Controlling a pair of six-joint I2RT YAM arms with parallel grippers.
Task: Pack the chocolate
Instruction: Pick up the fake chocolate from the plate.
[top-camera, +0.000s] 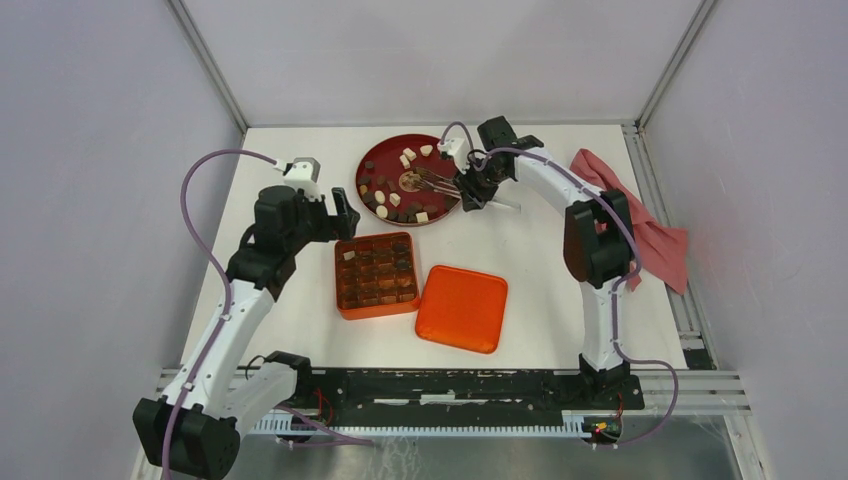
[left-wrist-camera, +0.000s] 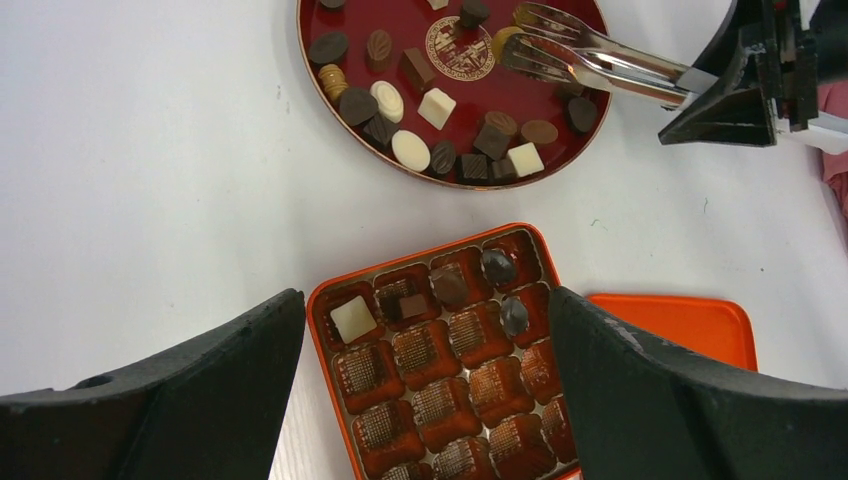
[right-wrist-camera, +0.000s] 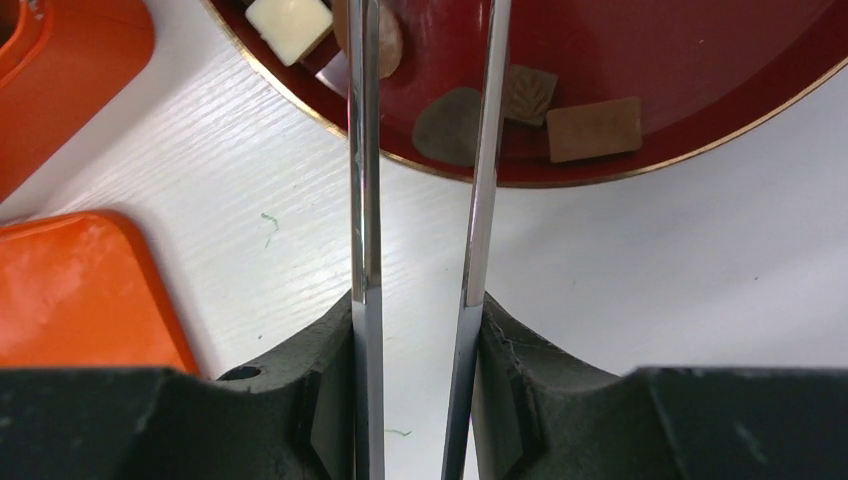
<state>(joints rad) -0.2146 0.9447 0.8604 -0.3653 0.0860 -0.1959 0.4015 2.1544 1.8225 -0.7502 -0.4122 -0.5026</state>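
Note:
Chocolate pieces (top-camera: 395, 199), dark brown and cream-white, lie scattered on a red plate (top-camera: 372, 160) at the back of the table. My right gripper (top-camera: 470, 190) is shut on a pair of metal tongs (left-wrist-camera: 600, 60). Their forked tips reach over the plate (left-wrist-camera: 545, 95), beside a golden-brown piece (left-wrist-camera: 503, 42). In the right wrist view the tongs' two arms (right-wrist-camera: 365, 200) stand slightly apart between my fingers. My left gripper (left-wrist-camera: 425, 300) hangs open above an orange box (top-camera: 340, 280). The box's far row holds a white piece (left-wrist-camera: 353, 318) and a few dark ones (left-wrist-camera: 498, 265).
The orange lid (top-camera: 462, 308) lies flat just right of the box. A red cloth (top-camera: 650, 225) is crumpled at the table's right edge behind the right arm. Grey walls close in on three sides.

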